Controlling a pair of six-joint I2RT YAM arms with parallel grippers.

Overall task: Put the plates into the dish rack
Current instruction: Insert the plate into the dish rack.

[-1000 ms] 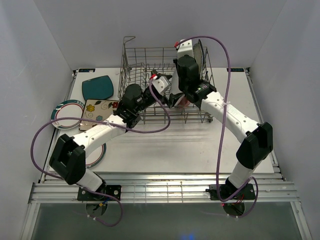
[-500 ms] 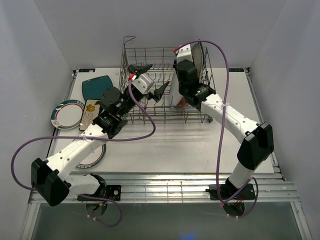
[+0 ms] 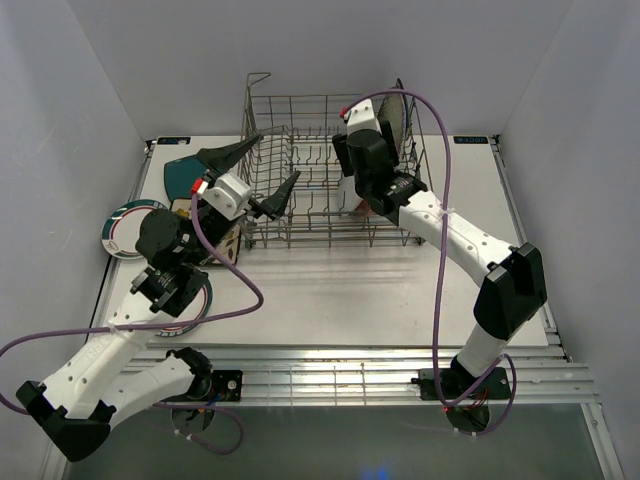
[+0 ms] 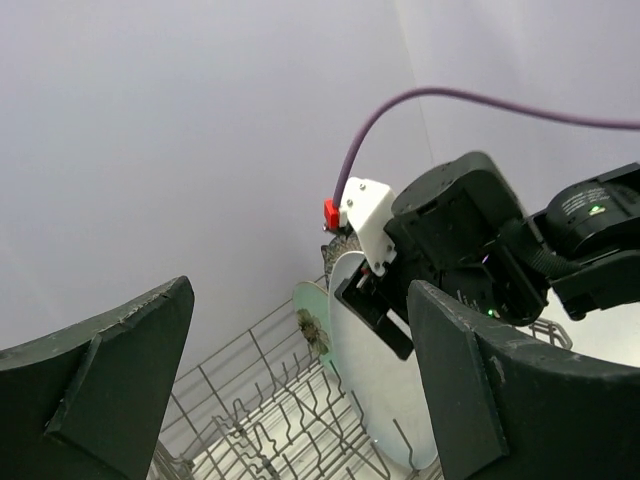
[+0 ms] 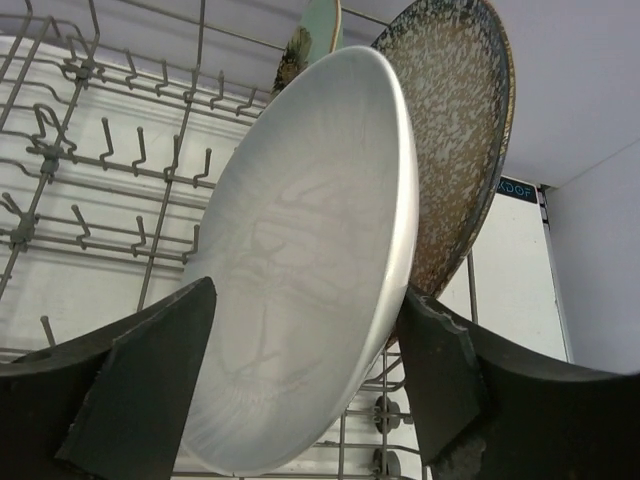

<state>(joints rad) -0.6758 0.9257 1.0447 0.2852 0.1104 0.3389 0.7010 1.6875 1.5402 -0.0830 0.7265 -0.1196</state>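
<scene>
Squarely before spread right hand (image 5: 308,300), white plate (image 5: 300,230), upright in dish rack (image 5: 120,168)

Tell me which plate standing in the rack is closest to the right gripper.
The plain white plate, right in front of the open right gripper; the speckled plate and the mint green plate stand behind it.

1. The tabletop (image 3: 380,290) is white and flat, with walls close on three sides.
2. A grey wire dish rack (image 3: 330,232) stands on it at the far middle.
3. A teal square plate (image 3: 180,178) lies flat at the far left, just beside the rack.
4. A flowered square plate (image 3: 228,243) lies nearer, mostly hidden.
5. A round plate with a coloured rim (image 3: 120,232) lies at the left edge.
6. A second round plate (image 3: 203,300) lies nearer still, partly hidden.
</scene>
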